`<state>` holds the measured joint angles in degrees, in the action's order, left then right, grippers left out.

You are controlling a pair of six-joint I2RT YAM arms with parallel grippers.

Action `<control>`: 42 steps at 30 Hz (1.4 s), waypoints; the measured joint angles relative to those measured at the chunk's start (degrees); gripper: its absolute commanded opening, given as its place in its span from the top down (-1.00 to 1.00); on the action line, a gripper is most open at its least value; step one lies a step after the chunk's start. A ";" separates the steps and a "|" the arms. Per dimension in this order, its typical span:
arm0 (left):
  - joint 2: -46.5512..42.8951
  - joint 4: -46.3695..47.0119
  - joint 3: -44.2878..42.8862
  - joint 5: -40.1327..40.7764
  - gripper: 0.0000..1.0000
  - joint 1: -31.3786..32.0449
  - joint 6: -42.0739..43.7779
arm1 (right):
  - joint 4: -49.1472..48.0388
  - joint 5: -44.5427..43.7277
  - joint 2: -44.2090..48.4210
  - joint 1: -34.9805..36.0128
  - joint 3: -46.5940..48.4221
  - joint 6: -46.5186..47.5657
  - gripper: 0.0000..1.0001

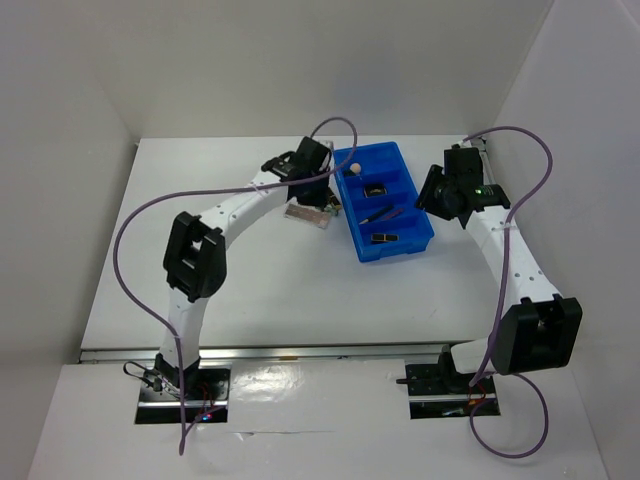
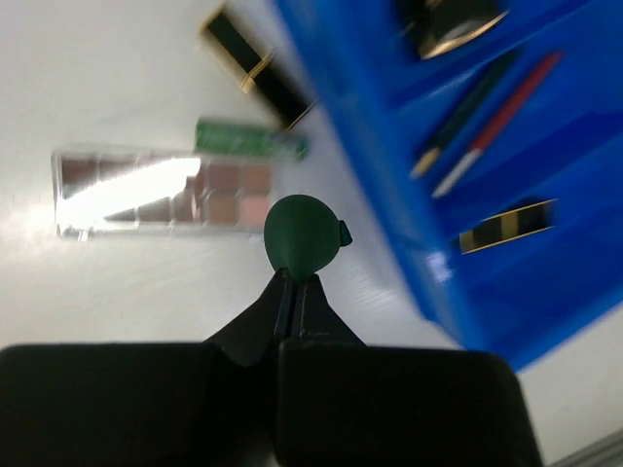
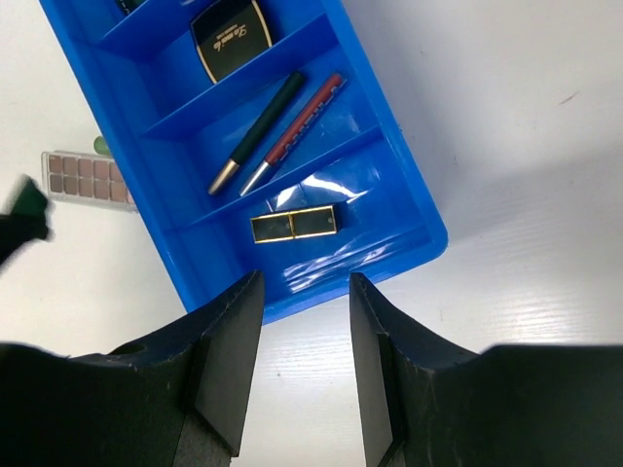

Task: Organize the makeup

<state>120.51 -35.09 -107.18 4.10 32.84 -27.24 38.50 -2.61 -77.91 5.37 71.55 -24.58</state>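
Note:
My left gripper [image 2: 294, 277] is shut on a dark green makeup sponge [image 2: 302, 233], held above the table left of the blue tray [image 2: 389, 165]. Below it lie the brownish palette [image 2: 165, 192], a green tube [image 2: 248, 137] and a black-and-gold lipstick [image 2: 255, 66]. In the tray are a dark square compact [image 3: 230, 37], a dark pencil [image 3: 258, 133], a pink pencil [image 3: 294, 120] and a black-and-gold lipstick [image 3: 294, 225]. A peach sponge [image 1: 353, 167] sits in the tray's far compartment. My right gripper [image 3: 304, 292] is open and empty, above the tray's right edge.
The blue tray [image 1: 424, 238] stands at the table's middle right, its long side running away from me. White walls close in the table on the left, back and right. The left arm [image 1: 240, 210] arches over the table's left half.

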 measured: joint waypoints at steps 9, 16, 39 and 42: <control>12.13 11.26 -27.10 -10.97 0.94 -1.27 -3.02 | -0.33 -0.52 -0.26 0.00 0.02 0.00 0.04; 26.16 25.16 -30.25 -14.21 0.86 -2.25 -9.64 | -0.31 -2.25 -0.76 0.00 0.07 0.04 0.04; 36.50 41.13 -35.45 -13.11 -0.40 -2.56 -18.25 | 0.13 -5.88 -4.42 -0.39 0.52 1.51 0.04; 37.13 41.48 -35.45 -13.29 -0.89 -2.56 -18.78 | 0.13 -6.23 -4.76 -0.39 0.57 1.55 0.04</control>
<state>157.64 6.39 -142.63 -9.19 30.28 -46.02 38.63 -8.84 -82.67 4.97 72.12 -23.03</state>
